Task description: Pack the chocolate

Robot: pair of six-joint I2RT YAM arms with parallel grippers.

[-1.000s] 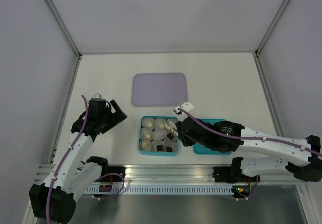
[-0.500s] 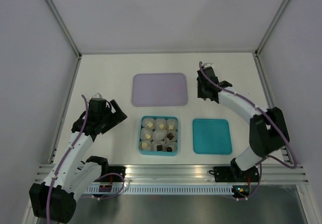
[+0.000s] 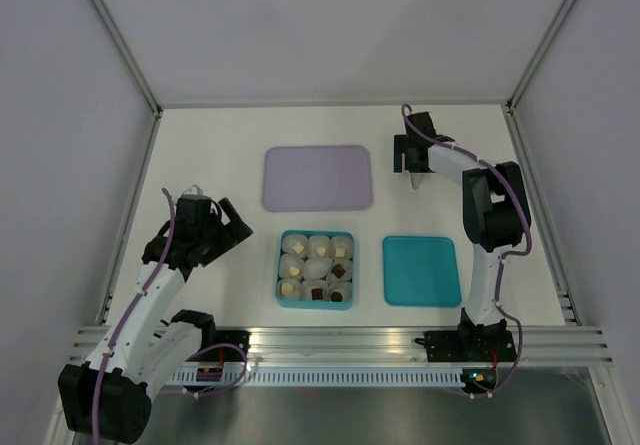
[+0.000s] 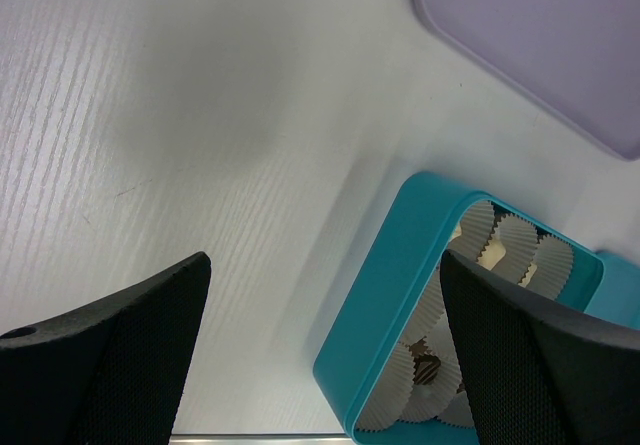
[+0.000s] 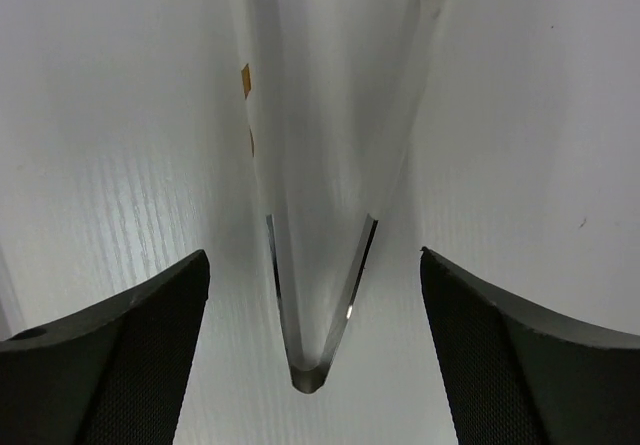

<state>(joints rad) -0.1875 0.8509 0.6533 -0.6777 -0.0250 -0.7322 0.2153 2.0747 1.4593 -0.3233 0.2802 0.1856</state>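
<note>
The chocolate (image 3: 340, 268) sits as small cream and dark pieces in white paper cups inside the open teal box (image 3: 281, 265). One dark piece (image 4: 428, 368) shows in the left wrist view. My left gripper (image 3: 236, 227) (image 4: 325, 257) is open, left of the box (image 4: 385, 295) and holding nothing. At the back right of the table my right gripper (image 3: 412, 165) (image 5: 313, 257) is open, just above the table. Metal tweezers (image 3: 415, 179) (image 5: 306, 375) are between its jaws, touched by neither.
A flat lavender tray (image 3: 317, 177) lies behind the box. The teal lid (image 3: 421, 270) lies to the right of the box. Grey walls and a metal frame enclose the white table, and a rail runs along the near edge.
My right arm has swung from over the box to the back right of the table, and its jaws have opened, leaving the tweezers between them. The left arm has not moved.
</note>
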